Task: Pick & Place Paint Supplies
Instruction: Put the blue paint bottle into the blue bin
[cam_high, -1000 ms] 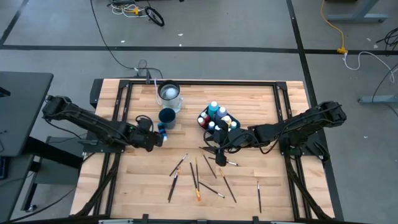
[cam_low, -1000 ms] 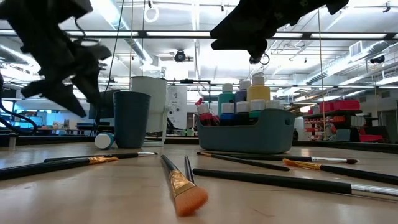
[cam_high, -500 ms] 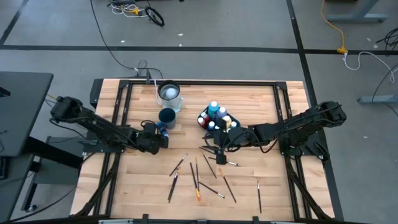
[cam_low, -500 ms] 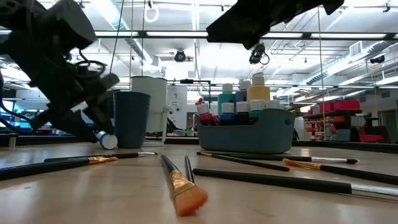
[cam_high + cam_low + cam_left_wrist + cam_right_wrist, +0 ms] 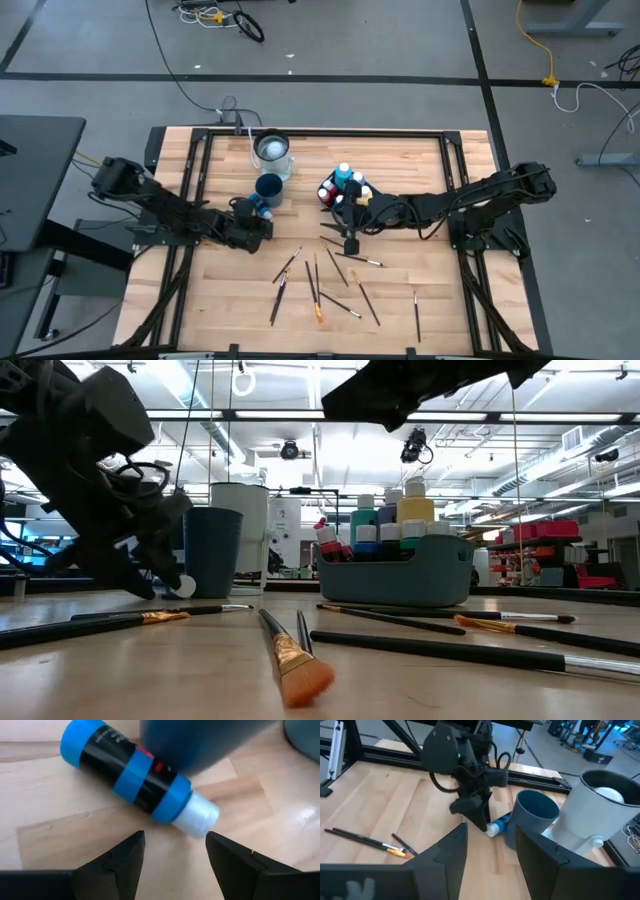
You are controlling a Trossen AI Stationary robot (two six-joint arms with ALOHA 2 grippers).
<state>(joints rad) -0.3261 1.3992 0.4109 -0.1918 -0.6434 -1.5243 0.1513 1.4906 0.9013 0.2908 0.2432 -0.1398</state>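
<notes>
Wooden table [image 5: 420,160], seen from above. Left gripper [image 5: 262,228], fingers apart and empty, is lowered to the tabletop; right gripper [image 5: 349,243], fingers likewise parted with nothing between them, hangs above the boards. Pale container [image 5: 272,152] stands beyond the left gripper, past the dark blue cup [image 5: 268,187]. Teal tray [image 5: 395,573], just beyond the right gripper, holds upright paint bottles [image 5: 416,510]. Loose brushes [image 5: 318,285] lie scattered on the near side of both grippers. Blue paint bottle [image 5: 138,783] lies on its side against the cup's base, its pale cap [image 5: 199,816] directly ahead of the left fingertips, untouched.
</notes>
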